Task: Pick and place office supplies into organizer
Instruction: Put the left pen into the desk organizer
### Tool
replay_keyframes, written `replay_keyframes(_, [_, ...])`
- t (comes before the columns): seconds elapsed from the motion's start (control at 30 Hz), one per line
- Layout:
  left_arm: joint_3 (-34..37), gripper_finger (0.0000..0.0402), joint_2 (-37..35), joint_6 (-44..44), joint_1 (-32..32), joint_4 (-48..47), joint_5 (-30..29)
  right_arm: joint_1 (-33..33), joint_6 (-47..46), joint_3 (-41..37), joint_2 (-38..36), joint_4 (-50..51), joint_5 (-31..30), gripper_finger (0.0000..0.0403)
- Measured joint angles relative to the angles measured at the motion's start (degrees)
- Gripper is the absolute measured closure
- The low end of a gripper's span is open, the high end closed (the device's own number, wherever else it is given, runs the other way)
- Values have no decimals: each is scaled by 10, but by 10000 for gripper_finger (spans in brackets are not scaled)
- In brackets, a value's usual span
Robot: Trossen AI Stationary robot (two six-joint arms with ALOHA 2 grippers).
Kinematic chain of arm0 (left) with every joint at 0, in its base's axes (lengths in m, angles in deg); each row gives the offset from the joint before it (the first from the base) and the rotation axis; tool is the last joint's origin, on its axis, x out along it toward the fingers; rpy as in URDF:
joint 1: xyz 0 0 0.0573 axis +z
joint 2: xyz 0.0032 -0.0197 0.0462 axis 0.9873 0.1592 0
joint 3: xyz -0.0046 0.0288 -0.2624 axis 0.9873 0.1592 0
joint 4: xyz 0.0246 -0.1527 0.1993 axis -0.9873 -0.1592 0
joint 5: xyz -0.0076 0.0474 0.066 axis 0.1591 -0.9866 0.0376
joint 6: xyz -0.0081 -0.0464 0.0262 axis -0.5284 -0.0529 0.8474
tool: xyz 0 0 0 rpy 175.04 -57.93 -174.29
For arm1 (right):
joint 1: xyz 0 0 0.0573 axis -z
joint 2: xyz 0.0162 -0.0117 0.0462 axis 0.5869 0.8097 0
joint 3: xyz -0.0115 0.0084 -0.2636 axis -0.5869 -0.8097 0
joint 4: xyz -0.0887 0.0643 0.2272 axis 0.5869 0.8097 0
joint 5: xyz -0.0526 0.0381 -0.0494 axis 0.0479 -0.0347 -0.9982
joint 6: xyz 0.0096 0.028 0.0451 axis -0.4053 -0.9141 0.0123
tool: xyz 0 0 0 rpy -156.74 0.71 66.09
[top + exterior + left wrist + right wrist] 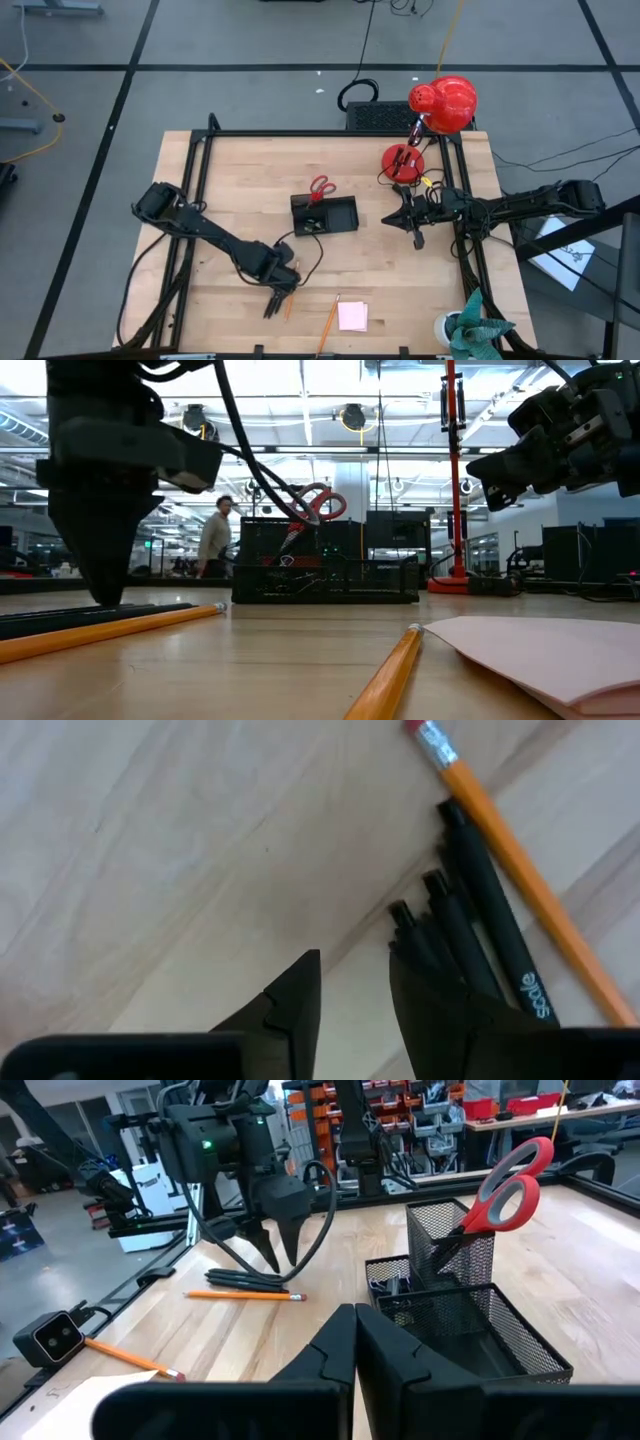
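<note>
The high view is looking straight down on the whole table (240, 190). The low view is sitting at tabletop height, facing level across to the organizer (325, 575) and room. The left wrist view is hanging close over the pens (470, 930). The right wrist view is looking across at the organizer (460, 1310), which three views are sharing.

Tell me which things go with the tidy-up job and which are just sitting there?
For the job: organizer, scissors already in it, black pens, two pencils, pink sticky-note pad.
Just sitting there: red lamp, green plant.
</note>
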Motion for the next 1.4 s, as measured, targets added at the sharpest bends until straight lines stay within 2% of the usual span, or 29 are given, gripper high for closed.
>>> replay_keyframes(0.53, [0, 276, 0, -34, -20, 46, 26, 0, -4, 0, 0, 0, 0, 399])
replay_keyframes(0.77, [0, 292, 0, -52, -31, 51, 26, 0, -4, 0, 0, 0, 0, 399])
replay_keyframes(1.0, [-1, 304, 19, -69, -54, 121, 20, 0, -4, 0, 0, -4, 0, 399])
replay_keyframes(1.23, [-3, 304, 42, -90, -73, 122, 7, 0, -4, 0, 0, -11, 0, 399])
replay_keyframes(1.4, [-3, 304, 44, -69, -86, 105, 6, 0, -14, 0, 0, -13, 0, 399])
